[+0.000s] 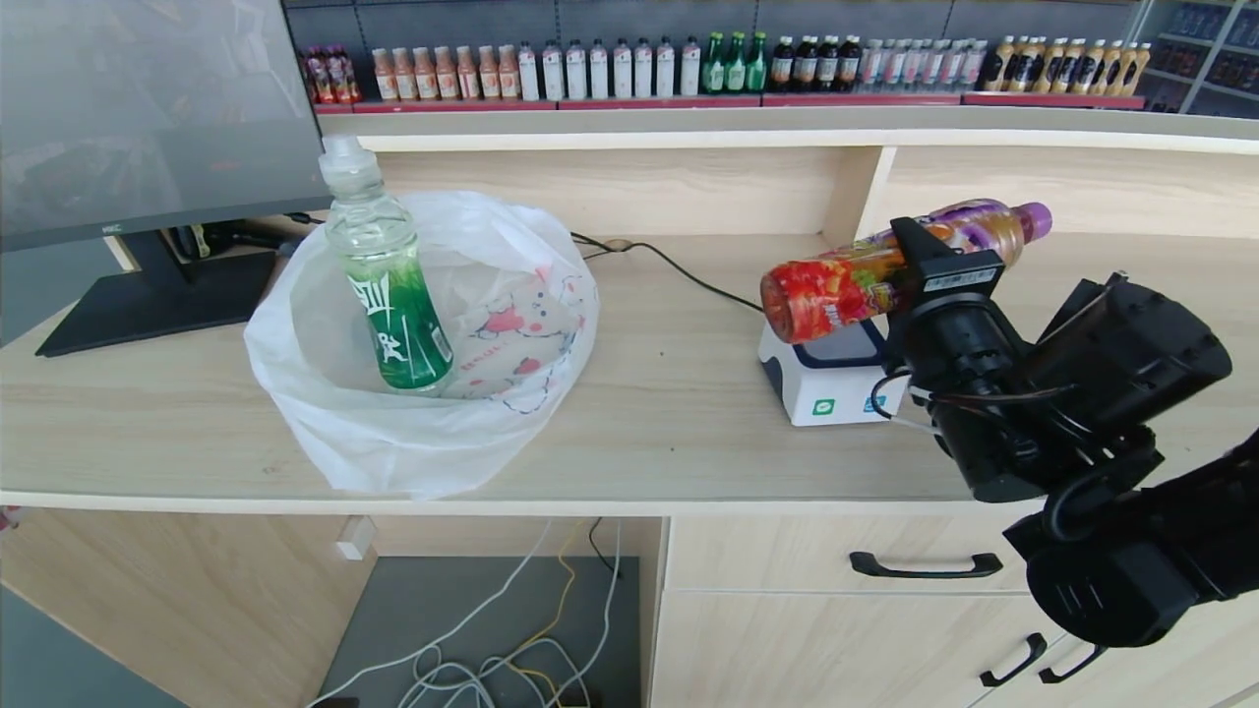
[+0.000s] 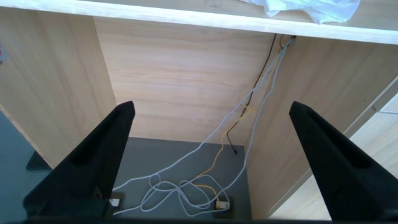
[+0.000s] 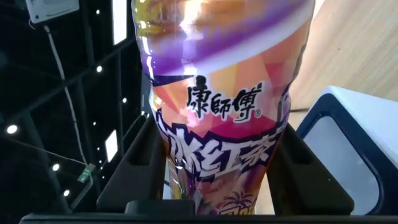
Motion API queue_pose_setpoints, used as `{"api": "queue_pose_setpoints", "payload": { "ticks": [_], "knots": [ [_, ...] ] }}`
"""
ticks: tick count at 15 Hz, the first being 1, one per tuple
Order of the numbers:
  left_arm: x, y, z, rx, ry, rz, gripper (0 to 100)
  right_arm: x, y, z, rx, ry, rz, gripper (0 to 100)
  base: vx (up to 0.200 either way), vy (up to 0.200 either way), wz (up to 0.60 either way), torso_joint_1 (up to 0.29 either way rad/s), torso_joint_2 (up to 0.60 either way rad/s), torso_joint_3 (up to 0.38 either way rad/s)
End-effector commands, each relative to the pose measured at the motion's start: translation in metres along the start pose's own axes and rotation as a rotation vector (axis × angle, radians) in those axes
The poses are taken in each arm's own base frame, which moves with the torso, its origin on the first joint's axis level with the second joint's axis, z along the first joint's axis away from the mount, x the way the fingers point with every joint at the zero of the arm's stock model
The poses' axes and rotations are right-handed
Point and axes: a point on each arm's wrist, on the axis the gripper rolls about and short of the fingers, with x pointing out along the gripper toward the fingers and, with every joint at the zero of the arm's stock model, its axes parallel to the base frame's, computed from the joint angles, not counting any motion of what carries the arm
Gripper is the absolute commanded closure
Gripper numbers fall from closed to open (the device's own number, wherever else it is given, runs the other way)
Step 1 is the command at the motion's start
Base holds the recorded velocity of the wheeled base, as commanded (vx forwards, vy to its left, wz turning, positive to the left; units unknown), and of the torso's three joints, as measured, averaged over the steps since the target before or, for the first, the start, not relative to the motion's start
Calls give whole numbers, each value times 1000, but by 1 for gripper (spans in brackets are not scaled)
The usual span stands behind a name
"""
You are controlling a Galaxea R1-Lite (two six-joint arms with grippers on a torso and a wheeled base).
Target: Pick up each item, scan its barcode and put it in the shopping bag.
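Observation:
My right gripper (image 1: 920, 265) is shut on a juice bottle (image 1: 866, 270) with a red, orange and purple label and a purple cap. The bottle lies sideways just above the white barcode scanner (image 1: 826, 379) on the counter. Up close, the bottle (image 3: 221, 106) sits between my two black fingers (image 3: 134, 168), with the scanner (image 3: 348, 146) beside it. A white shopping bag (image 1: 325, 374) lies open on the counter's left part, with a green-labelled clear bottle (image 1: 386, 285) standing in it. My left gripper (image 2: 211, 162) is open, in front of the counter, facing the cabinet recess.
A monitor (image 1: 148, 108) on a black stand occupies the counter's far left. A black cable (image 1: 669, 261) runs across the counter to the scanner. Drawers with black handles (image 1: 925, 565) sit under the counter on the right. Loose cables (image 2: 186, 186) lie on the floor in the recess.

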Motion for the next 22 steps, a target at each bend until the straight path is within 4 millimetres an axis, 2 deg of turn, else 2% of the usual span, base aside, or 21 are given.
{"api": "queue_pose_setpoints", "payload": {
  "ticks": [1,6,9,22],
  "knots": [
    [0,0,0,0,1,1,0,1,-10,-5,-14,11,-26,100,0,0,0,0,0,0],
    [0,0,0,0,1,1,0,4,-10,-2,20,-2,-20,100,0,0,0,0,0,0],
    [0,0,0,0,-1,1,0,10,-21,6,28,-30,-40,100,0,0,0,0,0,0],
    [0,0,0,0,1,1,0,10,-21,6,40,-27,-40,100,0,0,0,0,0,0]
  ]
}}
